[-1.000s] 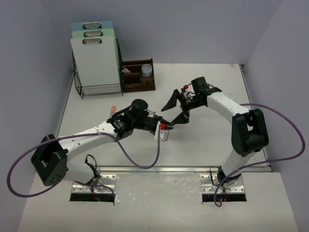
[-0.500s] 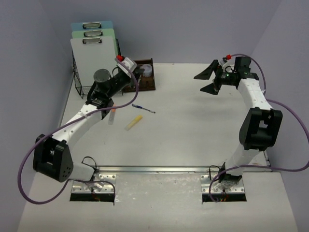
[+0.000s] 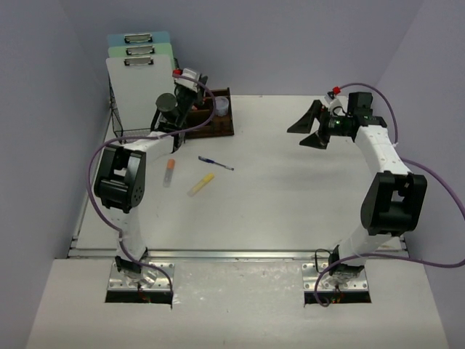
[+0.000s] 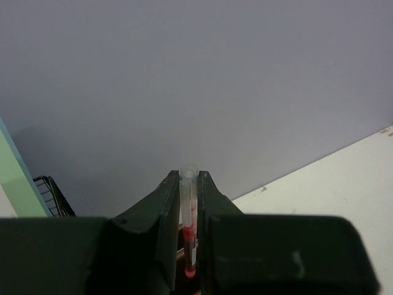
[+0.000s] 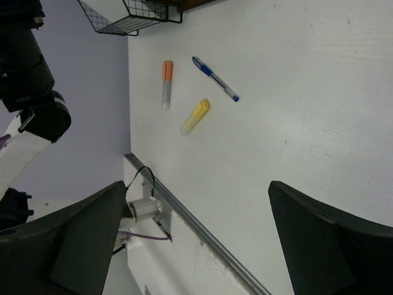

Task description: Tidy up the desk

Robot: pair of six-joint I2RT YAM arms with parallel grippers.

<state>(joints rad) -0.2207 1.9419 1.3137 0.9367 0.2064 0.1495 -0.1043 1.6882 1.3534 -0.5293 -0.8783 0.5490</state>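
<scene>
The left gripper (image 4: 190,184) clenches a red pen (image 4: 189,236) above the wooden organiser tray (image 3: 218,128), which sits at the back-left of the white desk (image 3: 290,196). An off-centre release could drop the pen outside the tray. The wire rack (image 3: 145,135) and back wall crowd the tray, while the right gripper (image 3: 306,129), jaws spread and empty, hangs well to the tray's right over open desk.

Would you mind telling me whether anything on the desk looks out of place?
Three items lie loose and scattered on the desk, outside the wooden organiser: an orange-capped marker, a yellow highlighter and a blue pen, each angled differently.
</scene>
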